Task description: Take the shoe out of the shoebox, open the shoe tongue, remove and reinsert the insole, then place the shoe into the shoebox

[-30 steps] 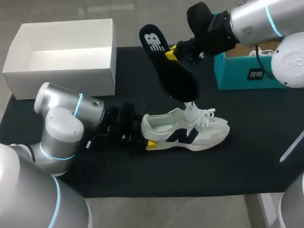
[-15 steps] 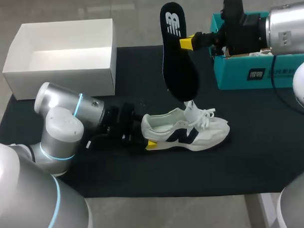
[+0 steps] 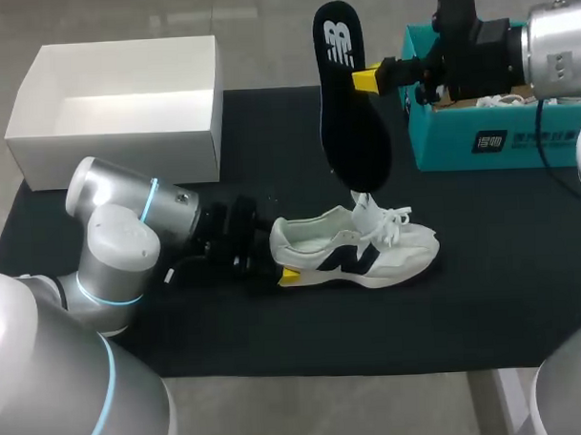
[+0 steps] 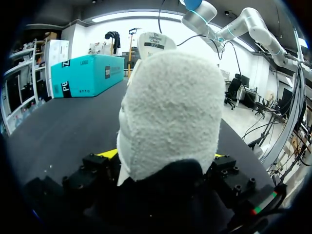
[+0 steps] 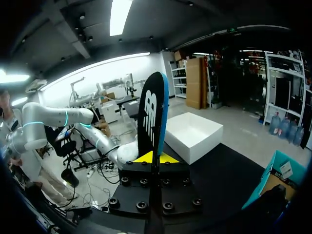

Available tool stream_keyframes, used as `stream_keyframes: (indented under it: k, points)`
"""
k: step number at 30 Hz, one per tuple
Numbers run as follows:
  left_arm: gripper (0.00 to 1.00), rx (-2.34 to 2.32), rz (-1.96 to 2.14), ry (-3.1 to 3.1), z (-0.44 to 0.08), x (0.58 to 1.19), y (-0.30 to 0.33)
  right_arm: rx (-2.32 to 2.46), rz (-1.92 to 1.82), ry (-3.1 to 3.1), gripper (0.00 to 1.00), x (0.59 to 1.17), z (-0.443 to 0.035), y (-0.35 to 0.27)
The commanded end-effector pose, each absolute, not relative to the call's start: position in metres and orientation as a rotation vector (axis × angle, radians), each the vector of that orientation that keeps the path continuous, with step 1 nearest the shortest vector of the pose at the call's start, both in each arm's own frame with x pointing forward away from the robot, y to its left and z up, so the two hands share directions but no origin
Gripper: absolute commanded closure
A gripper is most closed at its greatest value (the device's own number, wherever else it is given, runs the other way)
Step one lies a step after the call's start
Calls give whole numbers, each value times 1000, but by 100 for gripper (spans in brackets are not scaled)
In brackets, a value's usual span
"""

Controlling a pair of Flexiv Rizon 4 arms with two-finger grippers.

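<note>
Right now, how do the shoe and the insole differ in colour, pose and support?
The shoe is white, the insole dark. The shoe lies on its sole on the black mat; the insole hangs upright in the air. Both are gripped: the left gripper holds the shoe's heel, the right gripper the insole's edge.

Head overlooks table [image 3: 484,292]; left wrist nearly touches shoe [image 4: 168,112].
</note>
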State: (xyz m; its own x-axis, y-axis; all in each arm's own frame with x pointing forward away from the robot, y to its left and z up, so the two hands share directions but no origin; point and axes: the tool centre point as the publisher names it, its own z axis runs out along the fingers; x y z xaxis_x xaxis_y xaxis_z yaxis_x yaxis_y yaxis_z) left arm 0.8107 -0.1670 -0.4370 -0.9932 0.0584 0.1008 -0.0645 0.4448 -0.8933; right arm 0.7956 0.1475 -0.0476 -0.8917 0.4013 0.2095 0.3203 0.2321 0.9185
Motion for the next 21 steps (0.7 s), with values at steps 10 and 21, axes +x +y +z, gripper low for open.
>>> stream_keyframes:
  k: [10,21]
  points:
    - [100,5,1591,-2572,-440,811,-167,842,1907,2458,100,746,-18,115]
    - [100,5,1591,-2572,-440,811,-167,936,1943,2450,100,708,12,124]
